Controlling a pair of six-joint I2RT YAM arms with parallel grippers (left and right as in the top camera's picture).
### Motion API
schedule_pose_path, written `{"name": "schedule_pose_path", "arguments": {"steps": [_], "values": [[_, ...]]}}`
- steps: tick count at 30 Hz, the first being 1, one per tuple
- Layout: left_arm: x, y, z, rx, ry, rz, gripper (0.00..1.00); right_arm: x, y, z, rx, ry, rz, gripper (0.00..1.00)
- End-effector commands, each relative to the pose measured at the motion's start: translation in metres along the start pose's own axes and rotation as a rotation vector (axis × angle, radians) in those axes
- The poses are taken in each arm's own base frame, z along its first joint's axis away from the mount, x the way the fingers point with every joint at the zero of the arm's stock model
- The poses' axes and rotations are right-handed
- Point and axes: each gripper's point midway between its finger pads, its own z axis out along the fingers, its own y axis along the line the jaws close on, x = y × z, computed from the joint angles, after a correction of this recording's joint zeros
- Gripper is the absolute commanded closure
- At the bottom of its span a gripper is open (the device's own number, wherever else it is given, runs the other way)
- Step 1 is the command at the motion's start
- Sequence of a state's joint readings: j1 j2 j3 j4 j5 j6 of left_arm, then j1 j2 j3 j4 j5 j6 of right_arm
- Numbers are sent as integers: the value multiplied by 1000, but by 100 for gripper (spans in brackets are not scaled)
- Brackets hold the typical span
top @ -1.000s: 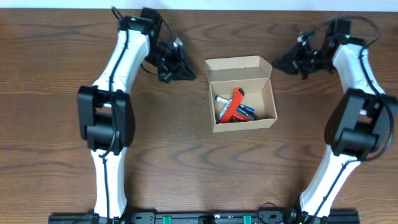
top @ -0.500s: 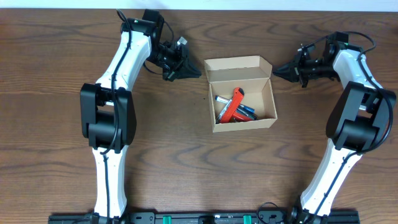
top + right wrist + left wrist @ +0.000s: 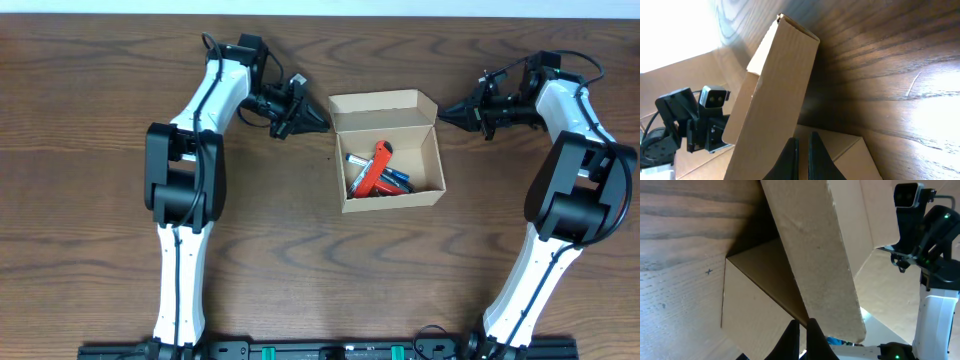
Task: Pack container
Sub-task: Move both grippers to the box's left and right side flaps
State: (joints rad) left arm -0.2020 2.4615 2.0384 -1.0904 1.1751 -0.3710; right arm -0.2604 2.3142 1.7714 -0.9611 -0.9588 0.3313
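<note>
Overhead, closed, empty left gripper (image 3: pixel 320 123) and right gripper (image 3: pixel 445 111) flank the tan cardboard box (image 3: pixel 385 120) (lid up); uneven nudges could skew it.

Container (image 3: pixel 385 104) was matt tan cardboard, faintly fibrous up close. Worktop (image 3: pixel 300 250) was dark wood-grain, smooth, with glossy sheen under light. Left arm (image 3: pixel 178 280) and right arm (image 3: pixel 530 275) had smooth white plastic shells and black joints. Red tool (image 3: pixel 377 168) looked like glossy plastic.
</note>
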Motion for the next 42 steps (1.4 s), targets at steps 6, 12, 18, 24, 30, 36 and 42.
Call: {"name": "schedule_pose_path", "arguments": {"steps": [6, 12, 18, 24, 30, 36, 42], "values": [[-10, 0, -20, 65, -22, -24, 94, 2, 13, -2, -45, 8, -33, 99], [-12, -11, -12, 163, 26, -35, 94, 9, 21, 8, -51, 31, -53, 99], [-11, -11, -7, 159, 33, -43, 94, 12, 26, 12, -63, 47, -43, 99], [-17, -9, -14, 165, 16, -64, 95, 13, 26, 13, -62, 49, -30, 99], [-19, -8, -21, 178, 9, -77, 94, 13, 26, 12, -69, 49, -30, 99], [-17, 5, -16, 163, 19, -130, 94, 7, 24, 6, -74, 31, -4, 99], [-9, 31, -1, 214, 70, -189, 94, 3, 20, -1, -77, 16, 6, 99]]}}
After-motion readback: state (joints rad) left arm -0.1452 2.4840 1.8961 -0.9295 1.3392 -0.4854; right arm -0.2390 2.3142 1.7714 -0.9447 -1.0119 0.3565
